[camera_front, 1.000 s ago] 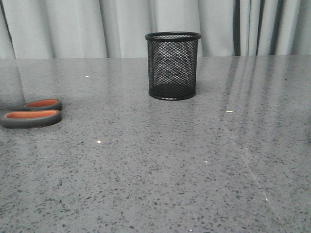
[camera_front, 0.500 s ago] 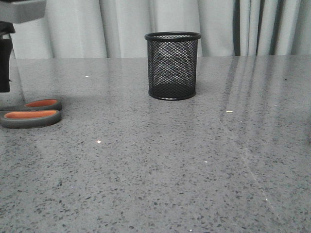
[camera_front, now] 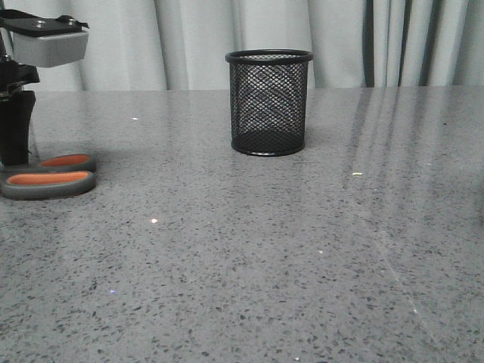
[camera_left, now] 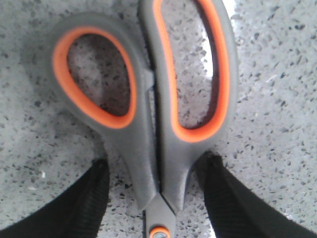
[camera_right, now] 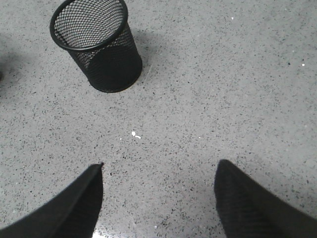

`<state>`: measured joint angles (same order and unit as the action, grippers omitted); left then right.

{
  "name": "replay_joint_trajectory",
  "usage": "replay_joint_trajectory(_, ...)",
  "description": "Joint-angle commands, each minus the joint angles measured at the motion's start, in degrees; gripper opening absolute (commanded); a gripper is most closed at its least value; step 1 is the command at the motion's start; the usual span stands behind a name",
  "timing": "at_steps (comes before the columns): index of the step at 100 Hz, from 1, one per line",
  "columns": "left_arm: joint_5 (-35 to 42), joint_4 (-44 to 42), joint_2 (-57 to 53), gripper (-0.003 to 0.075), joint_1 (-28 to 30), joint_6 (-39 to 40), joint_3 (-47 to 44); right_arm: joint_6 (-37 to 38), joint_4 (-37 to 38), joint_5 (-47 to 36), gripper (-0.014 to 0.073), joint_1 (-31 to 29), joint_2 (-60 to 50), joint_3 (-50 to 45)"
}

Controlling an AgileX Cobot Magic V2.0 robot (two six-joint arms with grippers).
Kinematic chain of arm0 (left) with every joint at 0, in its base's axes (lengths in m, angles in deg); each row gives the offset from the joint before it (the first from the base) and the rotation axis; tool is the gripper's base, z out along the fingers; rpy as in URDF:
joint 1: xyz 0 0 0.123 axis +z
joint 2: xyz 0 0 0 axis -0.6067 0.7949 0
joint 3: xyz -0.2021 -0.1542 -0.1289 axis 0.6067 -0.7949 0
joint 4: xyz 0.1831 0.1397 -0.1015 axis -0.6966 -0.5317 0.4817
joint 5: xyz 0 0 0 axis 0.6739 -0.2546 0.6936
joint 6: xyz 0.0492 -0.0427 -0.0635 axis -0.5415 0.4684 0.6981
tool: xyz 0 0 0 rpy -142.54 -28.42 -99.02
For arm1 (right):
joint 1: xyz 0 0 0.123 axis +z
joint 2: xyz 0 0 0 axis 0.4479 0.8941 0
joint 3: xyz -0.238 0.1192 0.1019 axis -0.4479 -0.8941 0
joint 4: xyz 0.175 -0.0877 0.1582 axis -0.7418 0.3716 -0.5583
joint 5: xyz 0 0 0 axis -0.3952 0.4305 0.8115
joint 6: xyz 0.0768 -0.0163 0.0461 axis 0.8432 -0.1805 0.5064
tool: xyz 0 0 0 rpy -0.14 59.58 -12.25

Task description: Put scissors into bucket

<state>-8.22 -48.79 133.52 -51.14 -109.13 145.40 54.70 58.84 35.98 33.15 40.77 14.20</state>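
With the left end effector (camera_left: 157,198) spread wide and astride the neck of the scissors (camera_left: 148,99) lying flat on the table (camera_front: 302,249), closing squarely just below the finger loops should grip best, the mesh bucket (camera_front: 268,102) well away.

We list the scissors (camera_front: 49,174) flat on the table (camera_front: 265,249) at its far left, handles pointing right. The left gripper (camera_left: 157,198) stands over them, one finger (camera_left: 86,198) on each side of the handle neck, apart from it. The bucket (camera_front: 268,102) stands upright further back, centre, well right of the scissors. The right gripper (camera_right: 158,198) hangs over bare table nearer us than the bucket.
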Motion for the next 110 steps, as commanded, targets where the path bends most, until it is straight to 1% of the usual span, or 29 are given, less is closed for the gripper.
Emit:
replay_joint_trajectory(1,-0.83,1.14,-1.52,0.0390,-0.55,-0.13,1.36,-0.83,-0.60,-3.63,0.0437,0.07,-0.44,2.10)
replay_joint_trajectory(39,-0.68,2.17,-1.52,0.0383,-0.55,-0.37,1.36,-0.83,-0.60,-4.14,0.0437,0.07,-0.44,2.10)
replay_joint_trajectory(46,-0.68,2.17,-1.52,0.0348,-0.55,-0.37,1.36,-0.83,-0.60,-4.14,0.0437,0.07,-0.44,2.10)
replay_joint_trajectory(63,-0.68,2.17,-1.52,0.0186,-0.55,-0.37,1.36,-0.83,-0.60,-4.14,0.0437,0.07,-0.44,2.10)
replay_joint_trajectory(70,-0.80,2.17,-1.52,0.0130,-0.55,-0.37,1.36,-0.83,-0.60,-4.14,0.0437,0.07,-0.44,2.10)
replay_joint_trajectory(77,-0.80,2.17,-1.52,0.0094,-0.55,-0.37,1.36,-0.83,-0.60,-4.14,0.0437,0.07,-0.44,2.10)
replay_joint_trajectory(83,-1.02,2.17,-1.52,0.0081,-0.55,-0.37,1.36,-0.83,-0.60,-4.14,0.0437,0.07,-0.44,2.10)
replay_joint_trajectory(110,-2.30,2.17,-1.84,0.0082,-0.55,-0.37,1.36,-0.83,-0.60,-4.14,0.0437,0.07,-0.44,2.10)
